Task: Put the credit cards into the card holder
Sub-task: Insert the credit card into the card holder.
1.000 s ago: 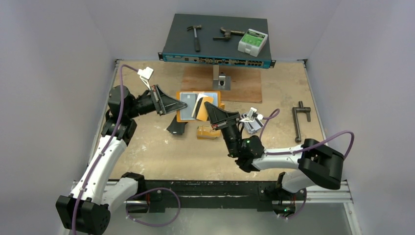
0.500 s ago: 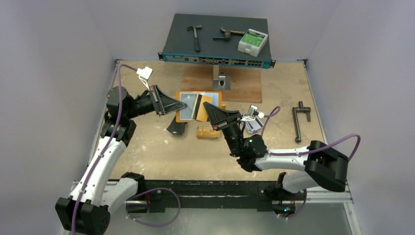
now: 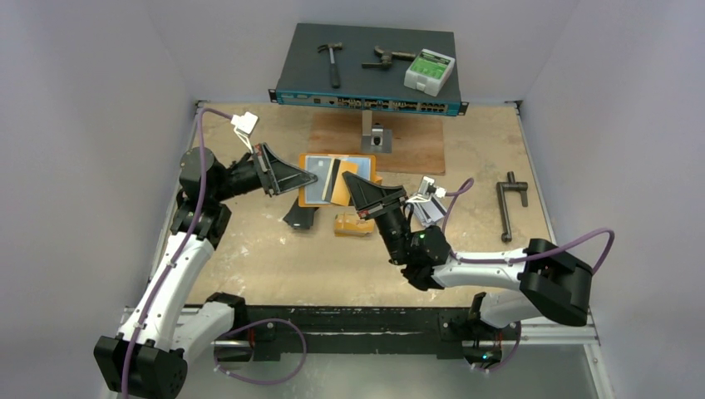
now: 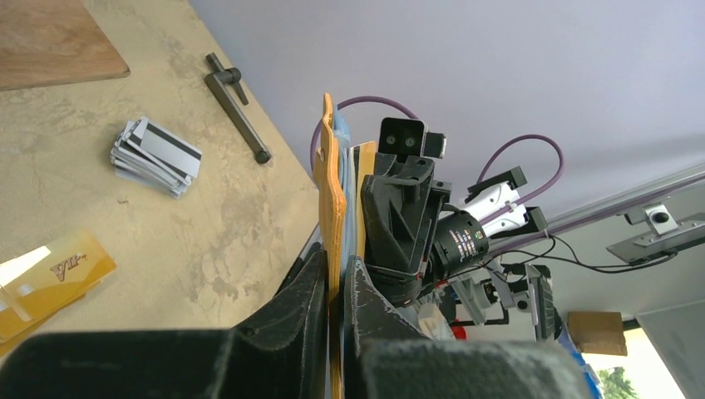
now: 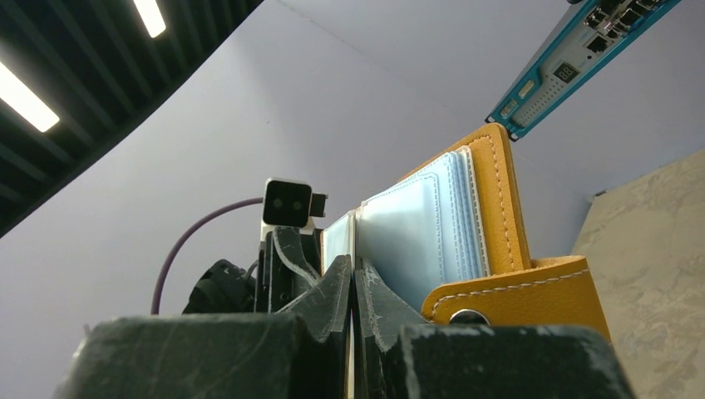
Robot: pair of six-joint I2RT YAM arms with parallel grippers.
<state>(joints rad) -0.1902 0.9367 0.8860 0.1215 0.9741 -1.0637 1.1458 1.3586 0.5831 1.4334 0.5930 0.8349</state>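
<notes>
Card holder spreads open between the pincers, long axis running from left gripper to right gripper, sleeves facing up. Left gripper pinches its orange cover; right gripper is pressed shut among the sleeves (on what, unclear).

A scuffed tan tabletop is enclosed by lilac-grey walls beyond and to both sides of the left pincer; strip lights are mounted on a dark ceiling.

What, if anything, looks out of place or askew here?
Nothing is spilled or damaged. The silver cards lie in a fanned, uneven stack on the table, and the yellow cards are splayed too. The holder is up off the table, open.
</notes>
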